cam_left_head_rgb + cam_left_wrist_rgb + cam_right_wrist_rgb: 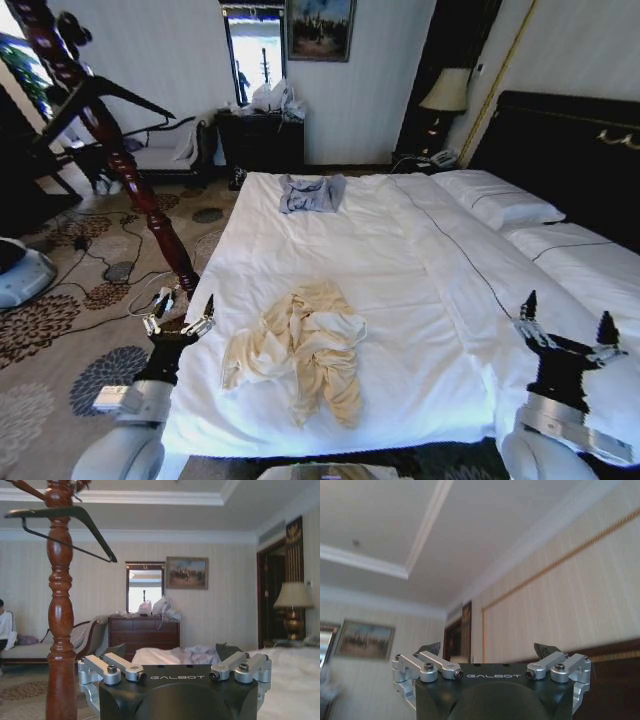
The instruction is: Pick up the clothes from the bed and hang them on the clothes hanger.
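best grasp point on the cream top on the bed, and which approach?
Judgement: take the cream top at the bunched, raised folds near its middle, coming straight down. It lies crumpled on the bed with no flat edge lifted. The left hand, open at the bed's edge, is nearer than the open right hand.

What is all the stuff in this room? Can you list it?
Clothes: one, cream, crumpled at the bed's near end.
Grey-blue garment: one, at the bed's far end.
Bed: one, white sheets, black headboard.
Pillows: two, white, by the headboard.
Hanger: one, black, on the wooden stand.
Stand: one, reddish wood, left of the bed.
Dresser: one, dark, at the far wall.
Lamp: one, cream shade, far corner.
Painting: one, on the far wall.
Left gripper: open, at the bed's left edge.
Right gripper: open, over the bed's right side.
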Tool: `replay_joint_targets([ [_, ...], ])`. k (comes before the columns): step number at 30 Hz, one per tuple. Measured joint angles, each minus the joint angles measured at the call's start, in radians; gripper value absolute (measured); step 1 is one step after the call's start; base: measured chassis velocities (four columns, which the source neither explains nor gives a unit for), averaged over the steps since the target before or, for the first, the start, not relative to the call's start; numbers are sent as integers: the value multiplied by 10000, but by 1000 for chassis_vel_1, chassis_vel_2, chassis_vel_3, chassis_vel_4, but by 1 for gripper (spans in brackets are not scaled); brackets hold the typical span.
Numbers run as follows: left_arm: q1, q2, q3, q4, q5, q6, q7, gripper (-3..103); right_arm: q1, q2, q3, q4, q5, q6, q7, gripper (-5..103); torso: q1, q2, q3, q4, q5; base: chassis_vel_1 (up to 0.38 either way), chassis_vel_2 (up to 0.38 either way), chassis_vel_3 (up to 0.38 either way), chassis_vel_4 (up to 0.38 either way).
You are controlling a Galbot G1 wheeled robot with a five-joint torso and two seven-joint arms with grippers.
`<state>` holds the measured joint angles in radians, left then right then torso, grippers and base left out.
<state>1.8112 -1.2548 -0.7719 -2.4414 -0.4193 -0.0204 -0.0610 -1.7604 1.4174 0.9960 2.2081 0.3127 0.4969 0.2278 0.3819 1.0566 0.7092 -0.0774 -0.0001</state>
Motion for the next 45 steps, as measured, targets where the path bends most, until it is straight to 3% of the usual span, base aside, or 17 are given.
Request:
replay_joint_targets([
  [3,312,-115,70,-444,-654,460,302,100,-558,149,-288,392,209,-1108,150,100,-2,1,-1,-3,4,0,0,0,0],
  [4,312,-115,70,-444,-654,460,302,100,-558,149,-288,392,209,-1108,150,100,-2,1,-1,-3,4,0,0,0,0],
  [6,315,-363,121,-456,-538,565,538,100,-957,251,-502,685,360,-1921,259,100,-1,0,-1,-5,-1,0,0,0,0],
  [8,341,-594,219,93,658,33,685,100,-1319,342,-690,940,492,-2646,355,100,-1,1,-1,-2,3,0,0,0,0],
  [9,341,-594,219,93,658,33,685,100,-1319,342,-690,940,492,-2646,355,100,-1,1,-1,-2,3,0,0,0,0],
  [11,472,-785,287,643,2258,-601,530,100,-1512,395,-792,1075,562,-3038,413,100,-1,0,-1,-6,-7,0,0,0,0],
  [12,632,-825,310,559,2406,-643,480,100,-1528,401,-806,1091,569,-3075,417,100,0,0,-1,-4,-7,0,0,0,0],
  [15,868,-835,330,103,1998,-522,509,100,-1534,403,-812,1093,570,-3091,421,100,-1,1,-1,2,1,0,0,0,0],
  [17,862,-734,231,-371,1161,-241,719,100,-1542,398,-815,1096,571,-3108,414,100,-2,1,-2,-3,10,0,0,0,0],
  [19,727,-697,177,-280,1063,-189,730,100,-1562,385,-821,1110,572,-3132,379,100,-2,0,-1,-4,7,0,0,0,0],
  [23,613,-832,174,88,734,-70,706,100,-1695,-84,-877,1206,284,-3156,-952,100,-1,0,0,0,0,0,0,0,0],
  [26,653,-867,171,87,719,-37,705,100,-1596,-376,-951,1068,195,-3060,-1434,100,-2,0,-1,-2,0,0,0,0,0],
  [32,651,-1165,285,360,987,150,469,100,-1225,-591,-1105,448,191,-2440,-1377,100,-1,0,0,-4,3,0,0,0,0],
  [36,761,-1462,550,591,878,624,180,100,-1089,-681,-1237,169,79,-2294,-1235,100,-1,0,0,-4,2,0,0,0,0],
  [39,793,-1670,725,818,247,879,-111,100,-1008,-725,-1310,49,34,-2253,-1187,100,-1,0,0,-2,2,0,0,0,0],
  [44,377,-1965,742,1543,-2559,2186,-1396,100,-775,-795,-1525,-172,-86,-2242,-953,100,-1,0,0,-2,1,0,0,0,0],
  [45,377,-1965,742,1543,-2559,2186,-1396,100,-775,-795,-1525,-172,-86,-2242,-953,100,-1,0,0,-2,1,0,0,0,0],
])
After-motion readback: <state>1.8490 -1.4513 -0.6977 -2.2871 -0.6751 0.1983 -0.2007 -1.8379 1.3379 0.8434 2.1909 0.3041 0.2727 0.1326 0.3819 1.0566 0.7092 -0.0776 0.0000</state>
